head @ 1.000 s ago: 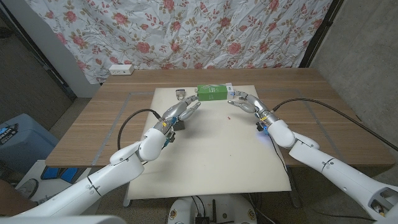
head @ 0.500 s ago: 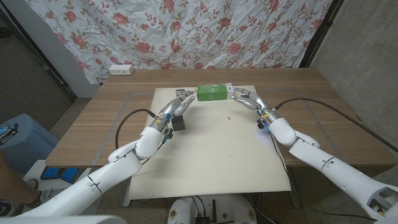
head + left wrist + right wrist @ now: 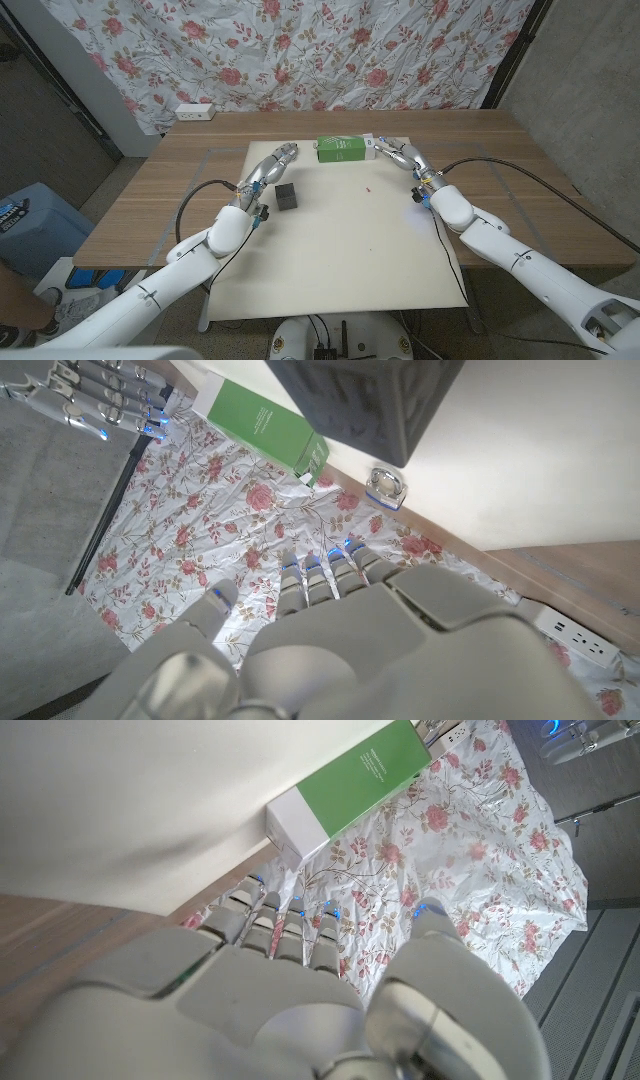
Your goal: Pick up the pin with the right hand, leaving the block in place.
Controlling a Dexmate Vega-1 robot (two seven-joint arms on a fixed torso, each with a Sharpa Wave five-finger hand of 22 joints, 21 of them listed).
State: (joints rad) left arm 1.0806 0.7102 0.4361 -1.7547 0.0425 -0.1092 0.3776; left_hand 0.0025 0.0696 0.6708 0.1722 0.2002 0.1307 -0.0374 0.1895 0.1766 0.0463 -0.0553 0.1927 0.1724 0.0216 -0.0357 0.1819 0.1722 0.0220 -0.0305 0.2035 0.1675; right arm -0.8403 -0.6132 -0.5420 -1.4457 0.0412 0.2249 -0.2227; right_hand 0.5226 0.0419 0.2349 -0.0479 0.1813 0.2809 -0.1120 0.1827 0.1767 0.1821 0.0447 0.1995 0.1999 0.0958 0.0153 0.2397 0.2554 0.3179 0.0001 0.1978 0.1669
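We see the right hand (image 3: 398, 154) reaching forward over the far right part of the white mat (image 3: 340, 250), its fingers extended together and holding nothing, the fingertips close beside the right end of the green and white rectangular box (image 3: 340, 149). The left hand (image 3: 270, 168) stretches forward likewise, fingers straight and apart from any object, with the dark grey cube-shaped block (image 3: 288, 195) just to its right on the mat. The tiny red pin (image 3: 369, 186) lies on the mat, nearer the robot than the right hand and slightly to its left, untouched. In the left wrist view a small clear, shiny object (image 3: 386, 486) sits at the mat's edge near the green box. The mat covers the middle of the wooden table (image 3: 160, 190). A white power strip (image 3: 194, 112) rests at the table's far left corner, and a rose-patterned cloth (image 3: 300, 50) hangs behind.
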